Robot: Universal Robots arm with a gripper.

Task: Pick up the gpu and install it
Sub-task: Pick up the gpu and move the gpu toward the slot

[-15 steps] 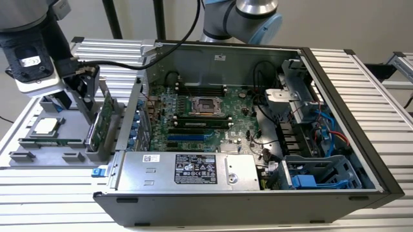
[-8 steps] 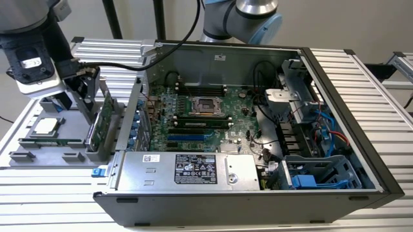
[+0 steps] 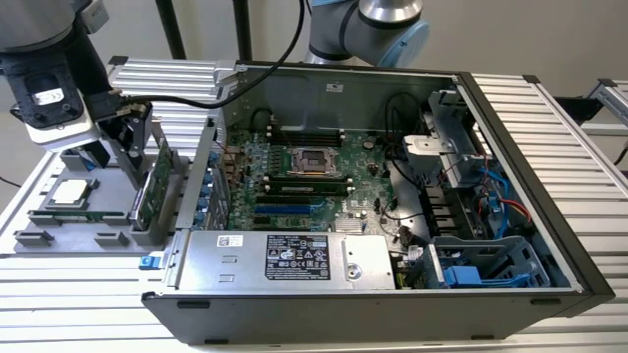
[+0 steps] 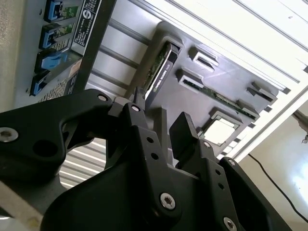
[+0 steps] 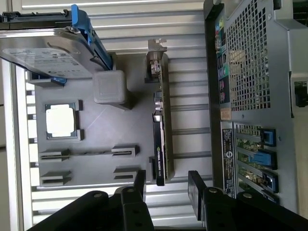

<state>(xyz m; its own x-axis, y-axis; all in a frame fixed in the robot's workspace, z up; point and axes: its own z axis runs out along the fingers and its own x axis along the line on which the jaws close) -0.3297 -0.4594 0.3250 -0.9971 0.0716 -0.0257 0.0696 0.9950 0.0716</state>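
Black two-finger tool (image 5: 167, 180), fingers apart, hangs just over one end of the flat green gpu card with black shroud (image 5: 159, 159). The card stands on edge in a grey plastic holder tray (image 5: 96, 139), at the exterior view's left of the open dark computer case (image 3: 510, 132).

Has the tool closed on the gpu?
No: in the first wrist view the tool is open, with gaps either side of the gpu standing in the grey tray.

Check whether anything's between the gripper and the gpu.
Nothing visible does. In the first wrist view the gpu stands on edge in the tray, lined up with the gap of the open gripper.
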